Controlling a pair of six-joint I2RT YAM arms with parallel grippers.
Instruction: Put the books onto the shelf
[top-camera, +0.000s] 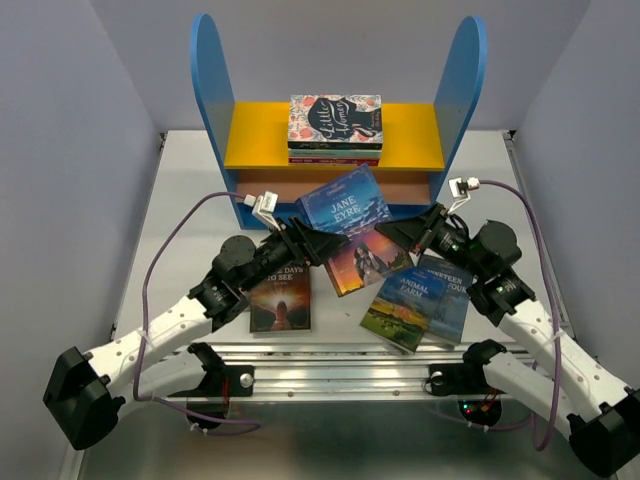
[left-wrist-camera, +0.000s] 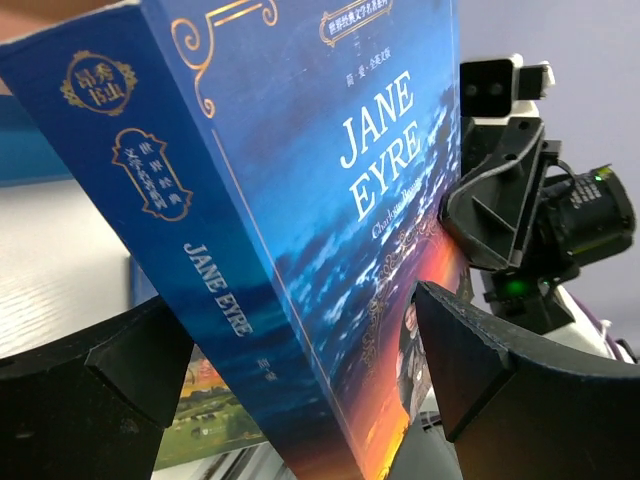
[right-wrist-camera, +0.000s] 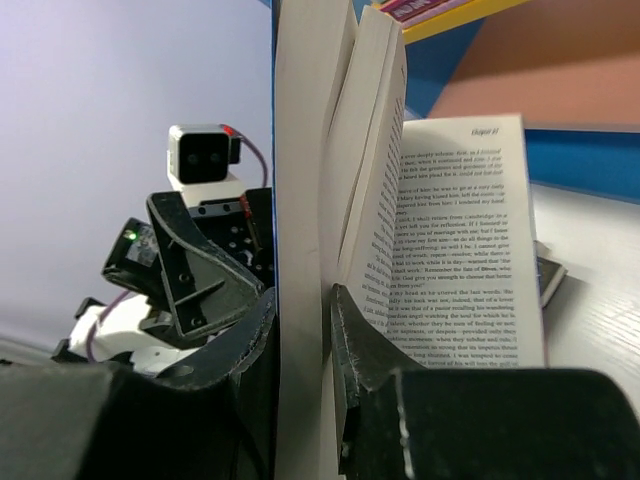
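The right fingers (right-wrist-camera: 360, 350) are pinching Jane Eyre (top-camera: 345, 205) upright by its pages; the left fingers (left-wrist-camera: 470, 370) are gaping wide astride its spine, gripping nothing. Four other paperbacks (top-camera: 408, 297) are lying on the worktop (top-camera: 180, 200) beneath the fingers, and a small stack of books is sitting on the shelf (top-camera: 215, 90) already.

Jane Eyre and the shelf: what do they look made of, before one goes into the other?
Jane Eyre: a paperback. The thin card cover has a slight sheen and gold print, and matte printed paper pages fan apart in the right wrist view. Shelf: rigid flat boards in blue, yellow and salmon with a smooth, even finish, painted or laminated. Whether they are wood or plastic, I cannot tell.
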